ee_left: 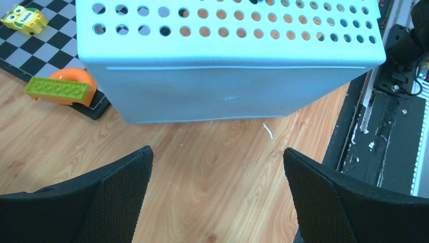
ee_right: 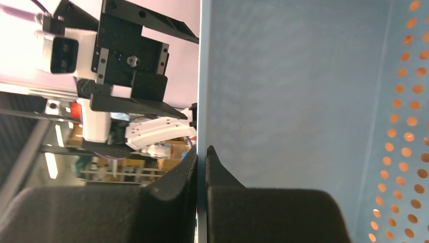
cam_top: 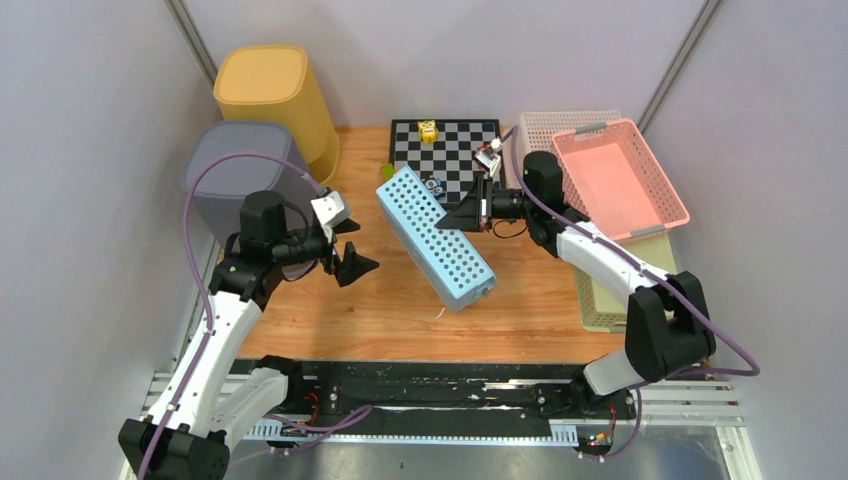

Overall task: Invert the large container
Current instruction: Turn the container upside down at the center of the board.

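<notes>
The large container [cam_top: 435, 240] is a light blue box with perforated sides, tipped up on one long edge in the middle of the table. Its open side faces the right arm. My right gripper [cam_top: 447, 220] is shut on its upper rim, and the right wrist view shows the thin blue wall [ee_right: 293, 91] pinched between the right gripper [ee_right: 201, 152] jaws. My left gripper [cam_top: 362, 245] hangs open to the left of the box, apart from it. In the left wrist view the box's solid base [ee_left: 227, 86] faces the open left gripper [ee_left: 217, 152], with only bare wood between the jaws.
A yellow bin [cam_top: 275, 95] and a grey bin [cam_top: 235, 165] stand at the back left. A chessboard [cam_top: 445, 150] behind the box carries a yellow owl toy [ee_left: 25, 19], a green brick [ee_left: 55, 88] and an orange piece [ee_left: 76, 78]. A pink basket [cam_top: 620, 180] sits on stacked baskets at the right.
</notes>
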Controlling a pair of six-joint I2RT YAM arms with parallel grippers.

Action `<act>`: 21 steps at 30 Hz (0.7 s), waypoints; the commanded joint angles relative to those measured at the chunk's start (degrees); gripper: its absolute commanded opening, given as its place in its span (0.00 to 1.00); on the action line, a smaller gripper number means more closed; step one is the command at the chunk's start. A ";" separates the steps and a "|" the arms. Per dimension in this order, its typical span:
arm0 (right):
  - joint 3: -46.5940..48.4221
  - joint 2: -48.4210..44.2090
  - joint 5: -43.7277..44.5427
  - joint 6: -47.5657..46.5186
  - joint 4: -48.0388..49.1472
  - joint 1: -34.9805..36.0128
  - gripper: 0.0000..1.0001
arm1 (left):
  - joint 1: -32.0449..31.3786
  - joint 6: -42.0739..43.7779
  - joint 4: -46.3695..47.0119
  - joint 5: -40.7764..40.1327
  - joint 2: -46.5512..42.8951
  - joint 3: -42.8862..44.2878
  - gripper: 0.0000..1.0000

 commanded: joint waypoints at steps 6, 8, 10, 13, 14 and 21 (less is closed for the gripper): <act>-5.06 2.25 2.50 12.73 12.98 0.58 0.02 | -0.05 -0.03 0.76 2.36 1.28 -0.13 1.00; -5.76 3.30 2.75 12.65 12.93 -0.64 0.02 | -0.03 -1.47 2.66 2.23 2.18 -0.30 1.00; -6.04 4.62 2.52 12.55 12.97 -1.67 0.02 | -0.03 -2.59 3.96 2.04 2.99 -0.24 1.00; -6.67 6.04 2.31 12.04 12.86 -3.58 0.02 | -0.10 -3.50 5.34 1.85 3.61 -0.23 1.00; -7.17 6.21 2.42 12.09 13.08 -4.27 0.02 | -0.18 -3.60 5.66 1.76 3.67 -0.31 1.00; -10.40 5.80 2.85 10.37 11.27 -9.00 0.02 | -0.75 -3.53 6.72 1.30 4.29 -1.51 1.00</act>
